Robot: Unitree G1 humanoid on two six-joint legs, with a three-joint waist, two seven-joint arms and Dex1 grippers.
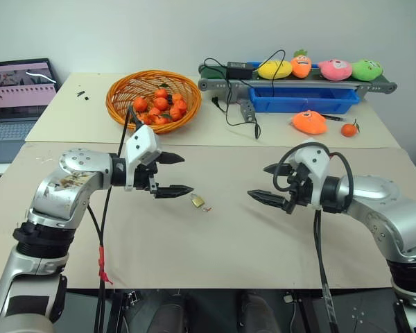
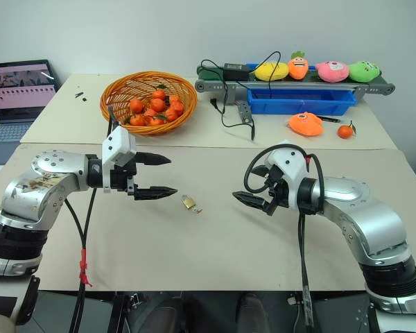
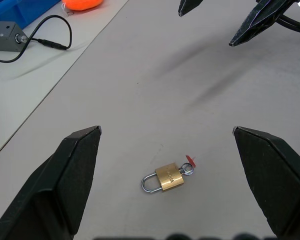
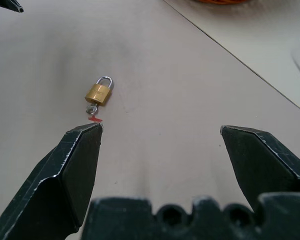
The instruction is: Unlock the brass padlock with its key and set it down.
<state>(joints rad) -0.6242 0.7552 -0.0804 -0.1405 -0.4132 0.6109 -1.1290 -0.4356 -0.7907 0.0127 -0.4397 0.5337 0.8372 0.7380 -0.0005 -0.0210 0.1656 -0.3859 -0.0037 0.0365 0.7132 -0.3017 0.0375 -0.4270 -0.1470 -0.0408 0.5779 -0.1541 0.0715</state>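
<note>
Brass padlock [image 3: 169, 178]: lies flat on the counter [image 1: 229, 243] between the two grippers, nearer the left one, just past and below its fingertips; touched by neither
Shackle: silver loop seated in the brass body, looks closed
Key [image 3: 188, 168]: small silver piece at the bottom of the lock body, opposite the shackle, with a red tag beside it
Left gripper [image 1: 172, 174]: jaws spread wide, holding nothing, hovering above the counter and pointing toward the right gripper
Right gripper [image 1: 268, 184]: jaws spread wide, holding nothing, above the counter, pointing toward the left gripper, padlock well ahead of its fingertips
Orange basket [image 1: 153, 100]: holds small orange fruit, on the counter beyond the left gripper
</note>
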